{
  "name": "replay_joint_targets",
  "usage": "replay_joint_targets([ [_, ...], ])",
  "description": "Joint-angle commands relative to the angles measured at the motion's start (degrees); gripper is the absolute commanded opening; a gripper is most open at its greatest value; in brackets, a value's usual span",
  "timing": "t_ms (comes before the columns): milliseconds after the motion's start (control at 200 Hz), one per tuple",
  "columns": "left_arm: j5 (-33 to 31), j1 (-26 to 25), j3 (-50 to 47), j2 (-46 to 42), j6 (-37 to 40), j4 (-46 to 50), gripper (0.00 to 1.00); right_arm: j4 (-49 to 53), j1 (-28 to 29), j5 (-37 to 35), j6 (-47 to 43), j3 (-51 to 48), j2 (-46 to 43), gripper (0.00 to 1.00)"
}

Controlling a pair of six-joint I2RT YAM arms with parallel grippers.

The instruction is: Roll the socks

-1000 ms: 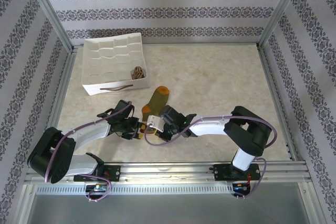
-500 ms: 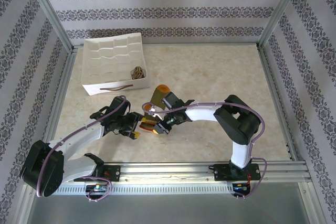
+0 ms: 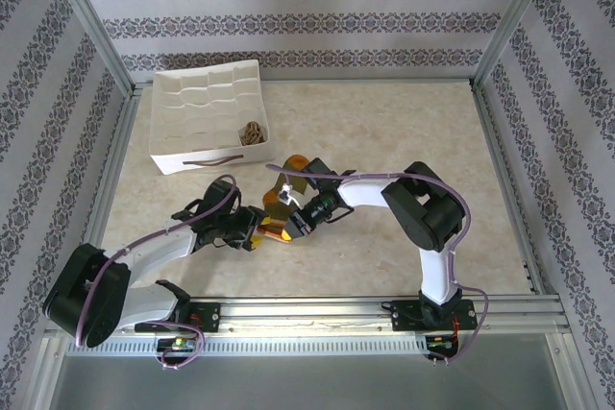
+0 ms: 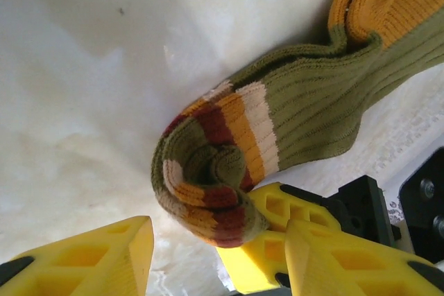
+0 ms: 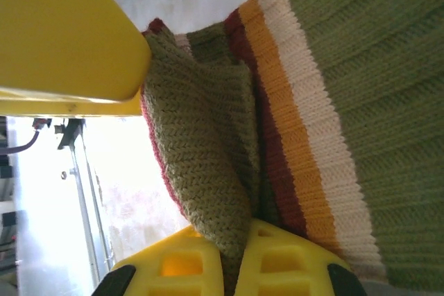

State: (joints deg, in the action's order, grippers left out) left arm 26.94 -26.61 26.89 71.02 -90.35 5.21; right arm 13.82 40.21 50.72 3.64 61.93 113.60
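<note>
Cuff of olive sock (image 5: 361, 74) inside right end effector (image 5: 236, 263)

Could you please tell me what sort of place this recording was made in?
Likely a lab test booth, not a home: a metal frame holds wallpapered panels around a table, with robot arms bolted to a rail.

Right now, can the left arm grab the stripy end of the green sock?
Probably yes. The left gripper is open, and the stripy end of the sock sits just ahead of its fingers. The right gripper pinches that same end, so room is tight.
</note>
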Motion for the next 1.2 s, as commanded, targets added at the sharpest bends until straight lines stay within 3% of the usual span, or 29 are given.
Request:
replay_joint_targets([
  [0, -0.67, -0.5, -0.73, 3.15, 1.2, -6.43, 0.51, 4.5, -0.73, -1.17, 1.77, 0.16, 2.89, 0.0],
  [160, -1.5, -0.72, 1.17, 9.54, 1.86, -6.75, 0.42, 4.93, -0.92, 0.03, 1.81, 1.07, 3.64, 0.0],
  [220, -1.47, -0.82, 1.39, 10.89, 1.6, -5.32, 0.29, 4.69, -1.01, -0.14, 1.43, 1.09, 3.39, 0.0],
  [285, -1.46, -1.2, 1.28, 11.29, 0.55, -2.51, 0.0, 4.43, -0.89, -0.65, 0.56, 1.05, 2.62, 0.0],
  [310, -1.42, -1.31, 1.15, 11.04, -0.1, -1.55, 0.0, 4.23, -0.87, -0.77, -0.07, 0.85, 2.07, 0.0],
  [450, -0.83, -1.69, 1.41, 8.32, -3.87, 9.17, 0.0, -0.31, 0.82, -6.34, -6.34, -3.36, -6.21, 0.33],
  [580, -1.17, -1.72, 1.08, 6.21, -8.16, 13.86, 0.0, -13.0, 5.94, -24.03, -16.24, -16.13, -21.71, 0.42],
  [694, -0.03, -1.69, 1.81, 7.42, -10.36, 14.52, 0.0, -29.02, 12.08, -37.7, -23.84, -28.93, -32.54, 0.64],
  [844, 1.53, -1.5, 3.9, 10.67, -9.64, 15.41, 0.0, -26.72, 21.59, -57.08, -31.9, -27.77, -32.05, 0.62],
  [1194, 2.13, -0.29, 5.51, 12.13, -8.2, 17.44, 0.0, -29.65, 26.64, -63.94, -38.31, -20.68, -17.93, 0.54],
])
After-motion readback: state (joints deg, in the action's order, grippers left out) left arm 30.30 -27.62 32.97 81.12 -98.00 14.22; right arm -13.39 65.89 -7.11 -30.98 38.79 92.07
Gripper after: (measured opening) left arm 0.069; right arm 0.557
